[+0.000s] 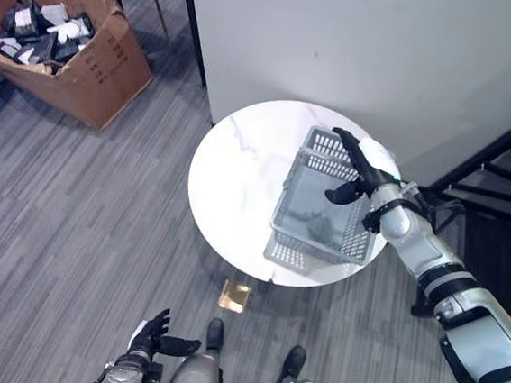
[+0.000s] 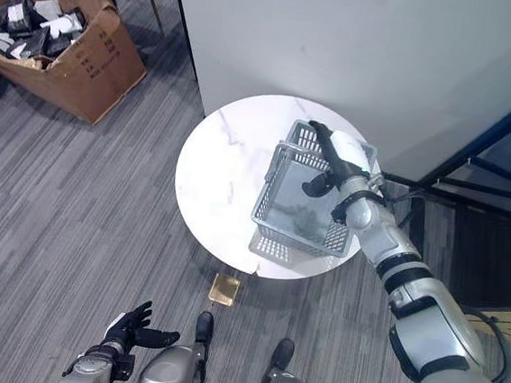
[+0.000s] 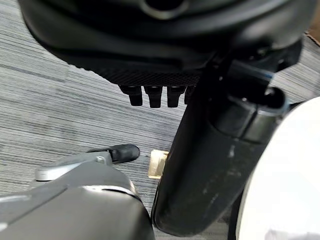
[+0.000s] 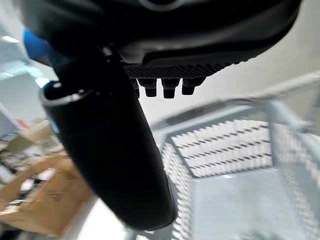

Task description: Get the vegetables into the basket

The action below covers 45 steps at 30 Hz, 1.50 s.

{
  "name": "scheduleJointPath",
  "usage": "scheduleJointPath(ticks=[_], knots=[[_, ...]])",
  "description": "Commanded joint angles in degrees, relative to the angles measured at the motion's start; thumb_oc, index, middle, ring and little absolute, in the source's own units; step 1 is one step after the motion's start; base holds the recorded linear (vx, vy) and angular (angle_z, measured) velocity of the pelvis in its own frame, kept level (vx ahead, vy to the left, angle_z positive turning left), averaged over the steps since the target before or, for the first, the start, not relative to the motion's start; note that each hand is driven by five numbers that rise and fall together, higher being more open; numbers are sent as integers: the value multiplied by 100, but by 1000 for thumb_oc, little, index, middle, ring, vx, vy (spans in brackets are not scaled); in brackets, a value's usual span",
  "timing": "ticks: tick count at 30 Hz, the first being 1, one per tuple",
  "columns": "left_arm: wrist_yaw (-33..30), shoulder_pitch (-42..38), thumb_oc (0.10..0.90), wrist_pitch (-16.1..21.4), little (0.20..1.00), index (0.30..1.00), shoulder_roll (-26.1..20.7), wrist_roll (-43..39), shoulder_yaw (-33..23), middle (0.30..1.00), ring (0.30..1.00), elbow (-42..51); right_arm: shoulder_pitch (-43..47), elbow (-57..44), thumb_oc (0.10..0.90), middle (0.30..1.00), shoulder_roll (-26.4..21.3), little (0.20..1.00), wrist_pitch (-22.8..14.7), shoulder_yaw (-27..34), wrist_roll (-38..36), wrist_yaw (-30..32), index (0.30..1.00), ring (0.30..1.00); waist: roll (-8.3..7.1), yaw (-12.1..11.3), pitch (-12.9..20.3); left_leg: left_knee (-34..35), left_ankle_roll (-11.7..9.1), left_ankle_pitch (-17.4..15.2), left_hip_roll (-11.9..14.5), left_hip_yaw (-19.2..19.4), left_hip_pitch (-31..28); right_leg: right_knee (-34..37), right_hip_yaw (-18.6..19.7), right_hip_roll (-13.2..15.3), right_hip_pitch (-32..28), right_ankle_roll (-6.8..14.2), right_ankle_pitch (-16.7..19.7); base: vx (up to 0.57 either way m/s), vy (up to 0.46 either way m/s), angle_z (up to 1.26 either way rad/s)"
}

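Basket sits beneath the open right hand, perhaps holding something dark.

We see even, diffuse indoor light, no hard shadows on carpet floor. White tabletop brightest area, near washed out, faint veining visible. Soft shadow under basket on tabletop. We note wide-angle bend toward edges of both eye views. Right wrist view: basket mesh smeared, background with cardboard box out of focus, right robot hand dark and close. Left wrist view: left robot hand underexposed, carpet texture softly blurred.
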<state>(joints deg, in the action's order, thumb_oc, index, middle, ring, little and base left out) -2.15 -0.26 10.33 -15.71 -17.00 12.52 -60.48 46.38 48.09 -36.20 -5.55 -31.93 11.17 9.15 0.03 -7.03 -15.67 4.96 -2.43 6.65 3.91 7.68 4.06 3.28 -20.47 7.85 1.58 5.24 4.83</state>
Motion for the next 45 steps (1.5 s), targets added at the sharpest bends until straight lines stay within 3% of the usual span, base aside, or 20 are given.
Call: scheduleJointPath(ticks=[1, 9, 10, 11, 12, 13, 24, 30, 39, 40, 45], knots=[[-13, -256, 900, 267, 1000, 1000, -331, -115, 392, 1000, 1000, 127, 1109, -289, 900, 1000, -230, 1000, -222, -143, -54, 367, 1000, 1000, -221, -63, 56, 4, -508, -155, 364, 107, -30, -277, 269, 867, -95, 800, 222, -38, 8, 6], [-28, -468, 900, 344, 1000, 1000, -322, -315, 692, 1000, 1000, 358, 1766, 855, 900, 1000, -306, 1000, -193, -247, -162, 611, 1000, 1000, -53, -176, -113, 4, -571, -3, 335, -4, 329, -180, 200, 879, 131, 803, 285, -35, 5, 4], [-34, -499, 900, 355, 1000, 1000, -303, -311, 754, 1000, 1000, 377, 1848, 1164, 639, 635, -312, 635, -167, -447, -34, 552, 635, 635, -32, -210, -135, 4, -574, 6, 330, -15, 377, -163, 185, 890, 150, 807, 296, -26, 9, 7], [-35, -502, 900, 351, 1000, 1000, -297, -301, 782, 1000, 1000, 391, 1892, 1215, 571, 539, -355, 539, -164, -511, 48, 546, 539, 539, -19, -215, -145, 4, -574, 11, 325, -19, 404, -154, 187, 893, 166, 812, 302, -11, 6, 4], [-35, -503, 900, 351, 1000, 1000, -294, -301, 782, 1000, 1000, 391, 1896, 1219, 571, 539, -355, 539, -166, -514, 48, 546, 539, 539, -17, -213, -143, 4, -574, 12, 326, -20, 408, -155, 187, 892, 170, 811, 302, -6, 8, 4], [-33, -513, 900, 362, 1000, 1000, -264, -276, 810, 1000, 1000, 401, 1883, 1345, 400, 300, -413, 300, -144, -613, 220, 508, 300, 300, 3, -211, -158, 4, -577, 23, 310, -42, 441, -141, 177, 901, 181, 812, 314, 0, 0, 0], [14, -445, 900, 277, 1000, 1000, -177, -49, 685, 1000, 1000, 118, 1213, 1567, 400, 300, -842, 300, -108, -607, 675, 296, 300, 300, -60, -48, -46, 4, -580, -58, 306, 19, 255, -124, 167, 919, 17, 817, 289, 2, 2, 1], [75, -428, 900, 203, 1000, 1000, -166, 163, 640, 1000, 1000, -105, 874, 914, 400, 300, -1191, 300, -167, -518, 702, 238, 300, 300, -154, 108, 76, 4, -597, -119, 370, 147, 37, -72, 257, 881, -87, 804, 261, 1, -4, -5], [146, -324, 900, 126, 1000, 1000, -111, 470, 511, 1000, 1000, -153, 27, -1523, 400, 300, -1871, 300, -369, 37, 667, 168, 300, 300, -250, 409, 261, 4, -610, -212, 464, 361, -284, 5, 418, 811, -247, 793, 239, 15, -11, -15], [130, -292, 900, 94, 1000, 1000, -87, 560, 433, 1000, 1000, -197, -316, -2118, 400, 300, -1907, 300, -444, 373, 517, 155, 300, 300, -250, 464, 297, 4, -601, -242, 473, 410, -362, 17, 445, 795, -290, 789, 231, 25, -7, -11], [124, -192, 900, 26, 1000, 1000, -14, 782, 263, 1000, 1000, -348, -1245, -3186, 400, 300, -1633, 300, -681, 1378, -366, 98, 300, 300, -216, 570, 375, 4, -579, -296, 478, 500, -517, 44, 483, 783, -386, 789, 210, 23, -6, -11]])
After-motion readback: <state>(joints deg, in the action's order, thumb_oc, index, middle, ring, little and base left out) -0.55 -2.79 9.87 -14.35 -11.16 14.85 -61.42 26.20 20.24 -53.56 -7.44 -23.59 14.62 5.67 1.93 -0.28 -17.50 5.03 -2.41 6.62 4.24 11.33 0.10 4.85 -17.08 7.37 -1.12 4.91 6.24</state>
